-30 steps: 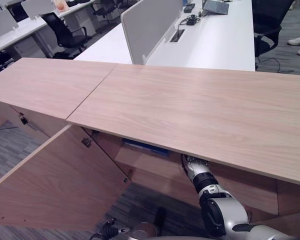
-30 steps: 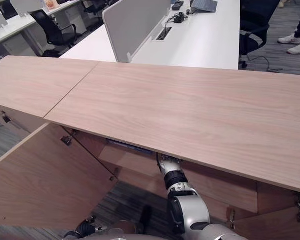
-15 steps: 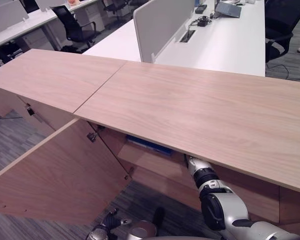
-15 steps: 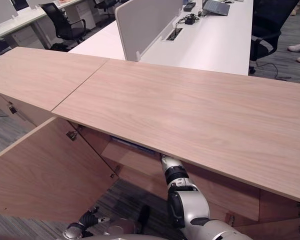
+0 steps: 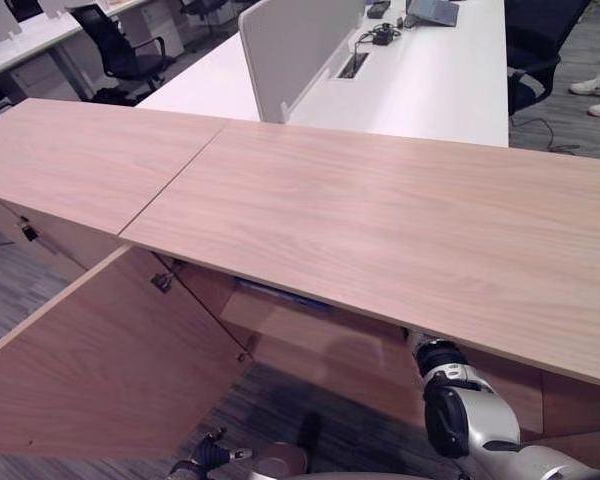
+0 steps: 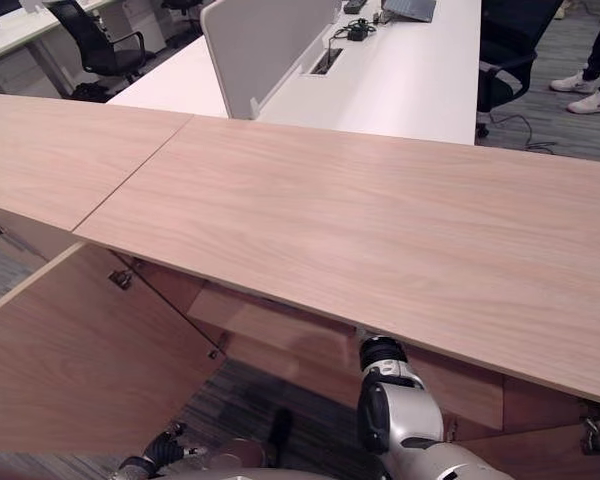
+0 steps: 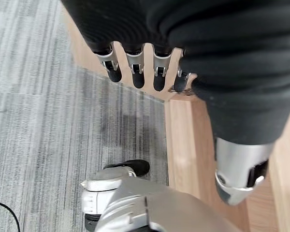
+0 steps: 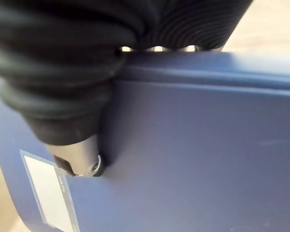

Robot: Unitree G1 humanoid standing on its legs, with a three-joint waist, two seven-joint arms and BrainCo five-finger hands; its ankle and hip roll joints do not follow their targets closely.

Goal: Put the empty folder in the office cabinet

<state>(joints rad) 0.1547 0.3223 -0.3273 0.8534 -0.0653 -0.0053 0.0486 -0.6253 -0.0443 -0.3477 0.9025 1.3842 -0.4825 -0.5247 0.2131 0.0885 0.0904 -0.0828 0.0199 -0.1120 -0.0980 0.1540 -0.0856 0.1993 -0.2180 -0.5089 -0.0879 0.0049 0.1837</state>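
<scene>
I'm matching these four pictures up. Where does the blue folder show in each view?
Left eye view: a blue strip under the cabinet top, possibly the folder's edge.
Right eye view: hidden under that top; cannot tell.
Left wrist view: carpet past the left hand.
Right wrist view: blue folder, pinched by the right hand.
Shared landmark: the cabinet's light wood.

We see the blue folder (image 8: 193,145), flat and closed, a white label at one corner, inside the wooden cabinet (image 5: 310,335), whose left door (image 5: 100,370) hangs wide open.
</scene>
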